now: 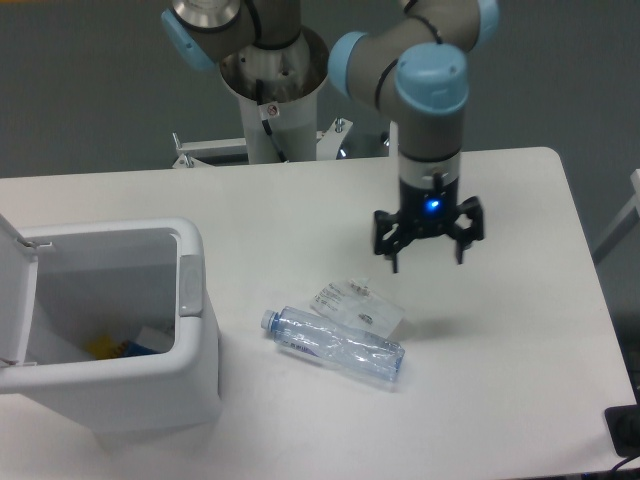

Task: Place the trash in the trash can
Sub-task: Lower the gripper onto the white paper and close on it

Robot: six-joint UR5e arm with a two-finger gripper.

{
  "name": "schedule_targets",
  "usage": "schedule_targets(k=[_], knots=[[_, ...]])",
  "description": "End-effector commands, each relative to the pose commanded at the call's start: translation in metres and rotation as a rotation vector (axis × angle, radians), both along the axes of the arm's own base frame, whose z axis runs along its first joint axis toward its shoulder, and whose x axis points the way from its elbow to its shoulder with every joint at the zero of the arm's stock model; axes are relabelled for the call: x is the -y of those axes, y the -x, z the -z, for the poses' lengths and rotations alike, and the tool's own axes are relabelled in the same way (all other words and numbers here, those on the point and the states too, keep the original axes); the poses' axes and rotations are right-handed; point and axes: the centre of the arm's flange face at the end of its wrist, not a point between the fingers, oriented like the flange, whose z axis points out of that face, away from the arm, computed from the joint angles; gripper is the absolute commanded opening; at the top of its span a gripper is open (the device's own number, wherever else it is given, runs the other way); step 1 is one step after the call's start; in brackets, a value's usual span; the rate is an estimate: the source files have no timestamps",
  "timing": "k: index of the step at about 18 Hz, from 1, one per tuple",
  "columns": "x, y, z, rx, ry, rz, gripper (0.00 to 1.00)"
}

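Gripper (pixel 428 252) empty, fingers apart, above table (pixel 500 330). Bottle (pixel 336 346) touching wrapper (pixel 357 305), near open trash can (pixel 190 330). My worry: crushed bottle slips, flat wrapper evades pinch.

White table (pixel 300 210) w/ grey floor (pixel 90 90) behind.
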Motion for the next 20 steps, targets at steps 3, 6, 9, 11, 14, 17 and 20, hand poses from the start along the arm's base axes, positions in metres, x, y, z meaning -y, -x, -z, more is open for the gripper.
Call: schedule_targets(k=[3, 6, 9, 11, 14, 17, 20], knots=[[-0.010, -0.002, 0.031, 0.059, 0.025, -0.048, 1.00], [-0.015, -0.008, 0.059, 0.096, 0.062, -0.045, 1.00], [-0.019, -0.011, 0.076, 0.117, 0.080, -0.038, 1.00], [-0.021, -0.014, 0.082, 0.121, 0.084, -0.030, 1.00], [-0.023, -0.018, 0.088, 0.129, 0.092, -0.026, 0.79], [-0.022, -0.020, 0.089, 0.136, 0.091, -0.061, 0.34], [-0.020, -0.022, 0.087, 0.137, 0.092, -0.056, 0.22]])
